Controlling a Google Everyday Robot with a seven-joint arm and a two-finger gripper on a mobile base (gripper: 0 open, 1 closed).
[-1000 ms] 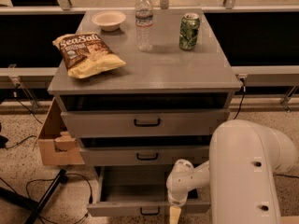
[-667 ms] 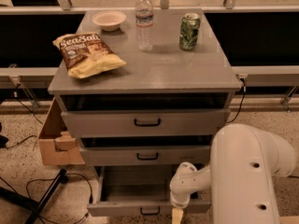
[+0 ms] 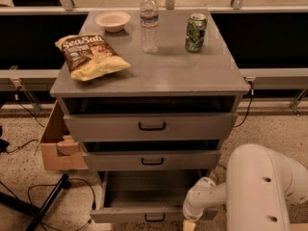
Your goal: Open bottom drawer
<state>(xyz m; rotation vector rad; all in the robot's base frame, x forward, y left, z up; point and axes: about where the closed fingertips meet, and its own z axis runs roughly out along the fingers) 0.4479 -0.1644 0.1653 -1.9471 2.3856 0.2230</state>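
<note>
The bottom drawer (image 3: 144, 214) is the lowest grey drawer of the cabinet (image 3: 149, 76). It stands pulled out toward me, its plain grey inside (image 3: 144, 191) showing. Its small black bar handle (image 3: 155, 218) sits at the frame's lower edge. My gripper (image 3: 188, 225) is at the bottom edge, just right of that handle, at the end of my white arm (image 3: 260, 191). Its white body and yellowish tip show. The middle drawer (image 3: 152, 160) and the top drawer (image 3: 151, 126) sit slightly pulled out above.
On the cabinet top lie a chip bag (image 3: 91, 57), a small bowl (image 3: 113, 20), a water bottle (image 3: 149, 22) and a green can (image 3: 196, 32). A cardboard box (image 3: 57, 146) stands at the cabinet's left. Cables and a black stand leg (image 3: 45, 206) lie on the floor at lower left.
My arm and gripper have shifted slightly lower and to the right. The bottom drawer stays pulled out about the same.
</note>
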